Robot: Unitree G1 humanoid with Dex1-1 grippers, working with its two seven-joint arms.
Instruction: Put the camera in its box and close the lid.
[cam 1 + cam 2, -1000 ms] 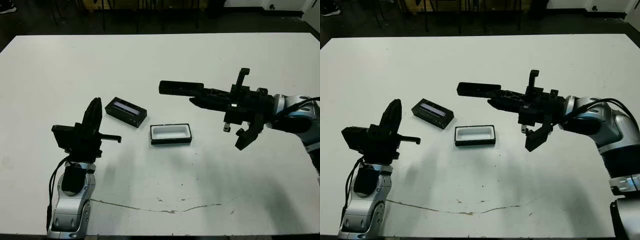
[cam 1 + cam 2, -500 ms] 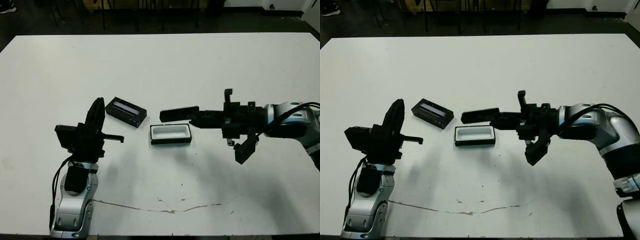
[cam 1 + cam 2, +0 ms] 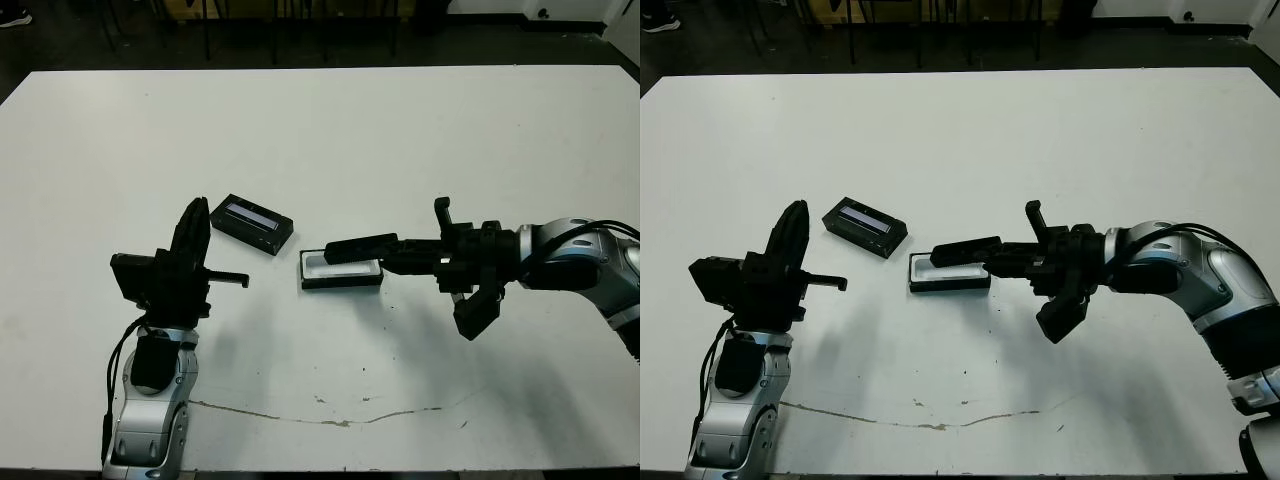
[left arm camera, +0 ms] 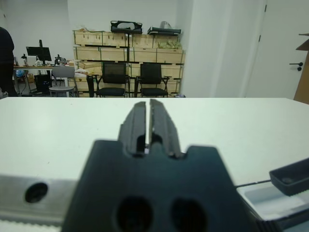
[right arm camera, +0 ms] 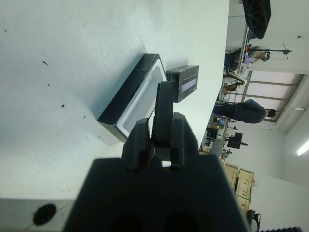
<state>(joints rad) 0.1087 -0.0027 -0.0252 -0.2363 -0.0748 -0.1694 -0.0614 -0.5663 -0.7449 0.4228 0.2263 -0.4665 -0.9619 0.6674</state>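
The camera [image 3: 361, 246] was a slim black bar near the middle of the frame, held by one end and lying almost level just above the box [image 3: 341, 270]. Its free end reached over the box's middle, and whether it touched the box's rim could not be told. The right gripper [image 3: 397, 250] came in from the right side of the frame, and its two black fingers [image 5: 141, 136] were pinching the camera's end between them; the right wrist view showed the bar standing out from between the fingers, with the white inside of the box beyond it.

The box sat open on the white table [image 3: 330, 130], a little below the centre of the picture, its white lining showing. The lid [image 3: 252, 223] lay flat to the upper left of the box, near it but apart, with a pale strip on its top face.

The left gripper [image 3: 190, 232] stood upright in the lower left part of the frame, apart from the box, its fingertips close beside the lid's left end in the picture. Its fingers [image 4: 138, 121] were pressed together with only a thin slit between them, and they held nothing.
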